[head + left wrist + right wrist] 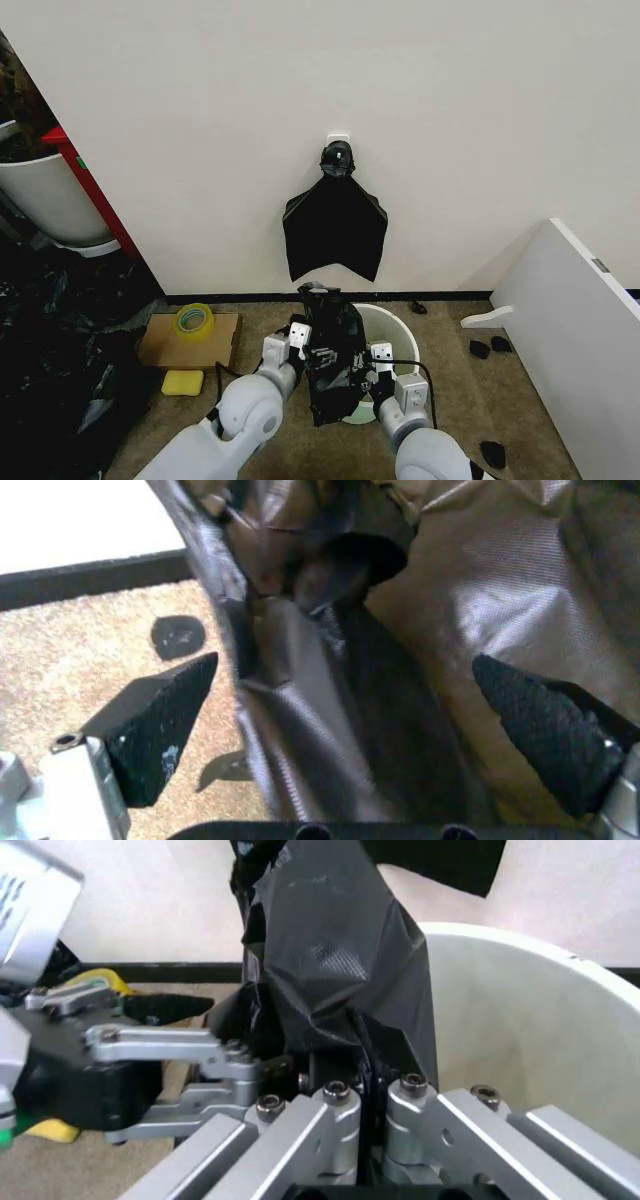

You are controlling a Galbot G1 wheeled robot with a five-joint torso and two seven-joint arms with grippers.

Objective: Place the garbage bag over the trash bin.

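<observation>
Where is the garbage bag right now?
In the head view the garbage bag hangs low and central between the left end effector and right end effector, over the near-left rim of the trash bin.

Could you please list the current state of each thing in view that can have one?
garbage bag: held up, crumpled, not yet over the rim.
trash bin: upright, unlined.
left tool: open, bag between its fingers.
right tool: shut on the bag.
tape roll: lying flat on cardboard.

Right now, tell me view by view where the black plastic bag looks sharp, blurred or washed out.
Head view: the garbage bag reads as a dark, nearly featureless mass above the trash bin. Left wrist view: soft focus, plastic washed to brownish grey. Right wrist view: sharpest, creases and sheen clear where the right claw pinches it.
</observation>
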